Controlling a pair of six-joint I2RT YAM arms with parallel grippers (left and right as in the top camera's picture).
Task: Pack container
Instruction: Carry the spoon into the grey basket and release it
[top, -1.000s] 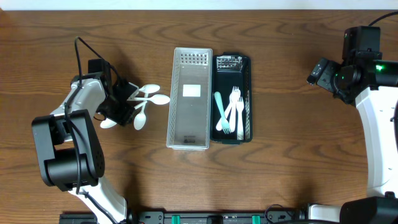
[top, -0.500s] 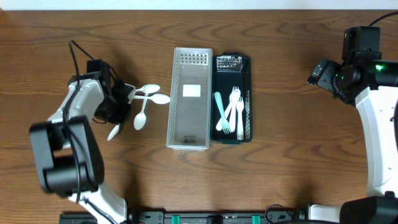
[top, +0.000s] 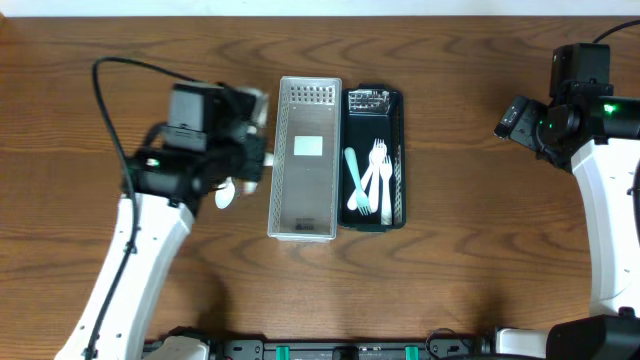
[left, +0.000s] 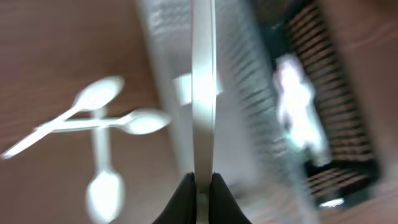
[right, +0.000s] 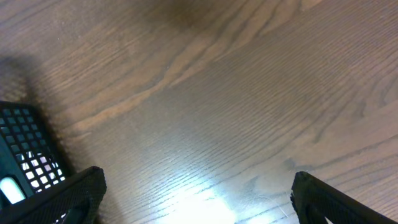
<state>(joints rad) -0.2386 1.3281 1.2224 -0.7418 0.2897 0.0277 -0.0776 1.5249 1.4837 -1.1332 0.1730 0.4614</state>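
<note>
My left gripper (left: 203, 183) is shut on the handle of a white plastic spoon (left: 203, 87), seen edge-on and blurred. In the overhead view the left gripper (top: 248, 108) hangs by the left rim of the white mesh basket (top: 283, 190). Three more white spoons (left: 93, 99) lie on the wood to its left. Beside the basket sits a dark green tray (top: 399, 150) with white forks and a pale green utensil (top: 354, 180) in it. My right gripper (right: 199, 199) stands open over bare wood, far right of the tray (right: 22, 155).
One spoon (top: 225, 195) shows beside the left arm in the overhead view; the others are under the arm. The right arm (top: 570, 110) stands at the table's right edge. A black cable (top: 110, 110) loops behind the left arm.
The left gripper shut on a spoon from the pile, lifted it and swung right toward the basket. The right arm has not moved.
</note>
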